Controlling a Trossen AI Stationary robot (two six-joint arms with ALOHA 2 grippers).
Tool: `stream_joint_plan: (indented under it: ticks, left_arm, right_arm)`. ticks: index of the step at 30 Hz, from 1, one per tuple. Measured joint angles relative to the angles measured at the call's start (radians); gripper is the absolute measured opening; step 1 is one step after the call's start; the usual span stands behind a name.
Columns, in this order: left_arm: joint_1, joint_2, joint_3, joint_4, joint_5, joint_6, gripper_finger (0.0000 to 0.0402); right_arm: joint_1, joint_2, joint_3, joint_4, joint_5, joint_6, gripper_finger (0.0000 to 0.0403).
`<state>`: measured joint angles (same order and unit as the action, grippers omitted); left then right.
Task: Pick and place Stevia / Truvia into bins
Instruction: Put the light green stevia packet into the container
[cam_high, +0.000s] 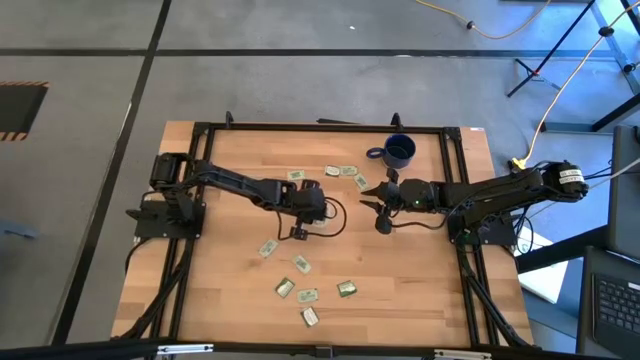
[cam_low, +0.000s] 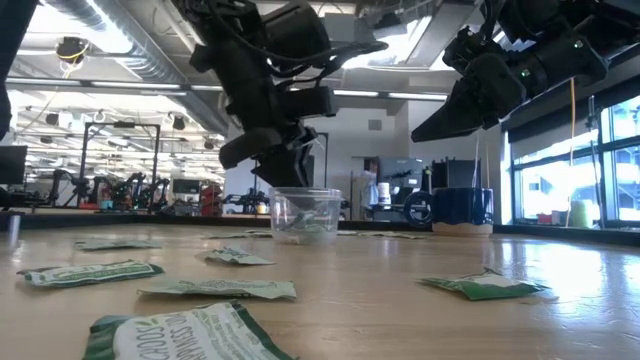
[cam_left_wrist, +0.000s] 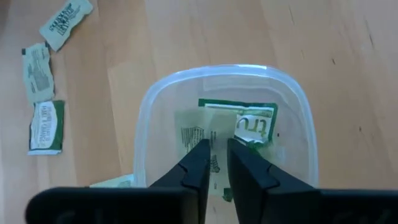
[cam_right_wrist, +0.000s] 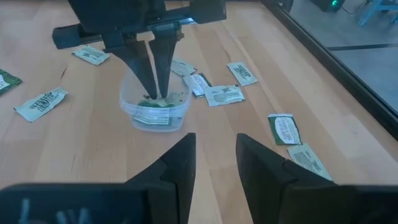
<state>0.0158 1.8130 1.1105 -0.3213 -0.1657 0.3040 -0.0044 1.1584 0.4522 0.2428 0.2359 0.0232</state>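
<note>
The clear plastic cup (cam_left_wrist: 147, 106) stands upright on the wooden table, with a few green and white sachets (cam_left_wrist: 254, 122) lying flat on its floor. My left gripper (cam_left_wrist: 216, 160) points down into the cup (cam_right_wrist: 144, 117) from above. Its fingers are shut to a narrow slit and nothing shows between them. My right gripper (cam_right_wrist: 215, 157) is open and hovers above the table to the right of the cup, holding nothing. Several more sachets (cam_high: 301, 265) lie flat on the table near, left and far of the cup (cam_low: 305, 214). In the high view the left gripper (cam_high: 308, 204) hides the cup.
A dark blue mug (cam_high: 399, 151) stands near the table's far edge, just beyond my right gripper (cam_high: 374, 199). A black frame (cam_high: 320, 127) runs around the table. Loose sachets (cam_right_wrist: 285, 129) lie to the cup's right, and others (cam_high: 346, 171) lie towards the mug.
</note>
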Motion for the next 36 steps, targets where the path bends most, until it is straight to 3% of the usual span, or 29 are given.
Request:
stream_joint_plan:
  ticks: [4,9,15,25,36]
  left_arm:
    - [0.0,0.0,0.064,-0.042,0.0,-0.017,0.0066]
    - [-0.009,-0.018,0.159,-0.207,0.003,-0.006,0.0077]
    - [-0.051,-0.109,0.149,-0.404,0.036,-0.12,0.0079]
    - [-0.199,-0.267,-0.056,-0.445,0.034,-0.49,0.008]
    - [-0.331,-0.277,-0.237,-0.297,0.054,-0.735,0.0063]
  right_arm:
    - [0.0,0.0,0.0,0.0,0.0,0.0,0.0118]
    - [0.0,0.0,0.0,-0.001,0.0,0.0,0.0118]
    - [0.0,0.0,0.0,-0.034,0.0,0.001,0.0118]
    - [0.0,0.0,0.0,-0.063,0.0,0.026,0.0118]
    - [0.0,0.0,0.0,-0.06,0.0,0.027,0.0118]
